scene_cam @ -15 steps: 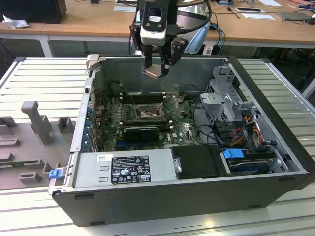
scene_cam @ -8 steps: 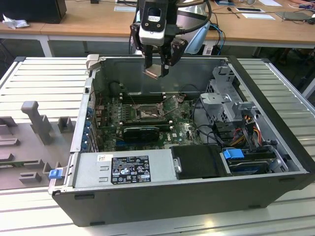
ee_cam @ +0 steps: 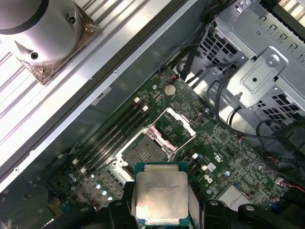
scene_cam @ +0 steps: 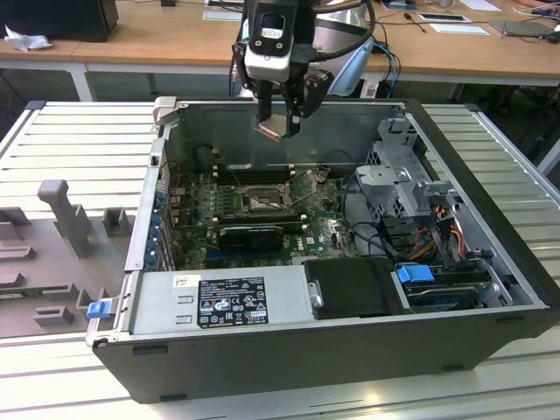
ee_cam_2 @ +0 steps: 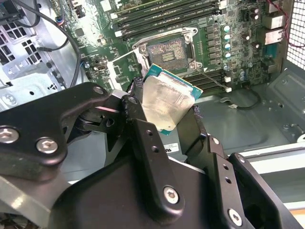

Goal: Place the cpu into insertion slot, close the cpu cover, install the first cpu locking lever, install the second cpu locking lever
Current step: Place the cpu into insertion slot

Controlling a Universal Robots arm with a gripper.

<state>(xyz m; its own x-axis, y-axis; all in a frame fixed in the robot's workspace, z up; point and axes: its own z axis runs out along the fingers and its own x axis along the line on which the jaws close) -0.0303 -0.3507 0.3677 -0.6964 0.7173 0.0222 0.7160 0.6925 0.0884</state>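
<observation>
my claw [scene_cam: 280, 121] is closed on the cpu [scene_cam: 273, 129] by its edges, in the upper centre of the exterior view, above the case [scene_cam: 350, 350]. the insertion slot [scene_cam: 262, 203] lies at frame centre, with its cpu cover [scene_cam: 302, 182] raised. risk: the chip appears tilted, so a skewed descent could bend the socket pins.

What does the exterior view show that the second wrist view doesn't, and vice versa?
Exterior view's extras: the whole open case on a slatted table, with its power supply. Second wrist view's extras: the black fingers seen close, and the cpu's green edge around its silver top. Shared: the gripper holding the cpu, and the uncovered slot.
</observation>
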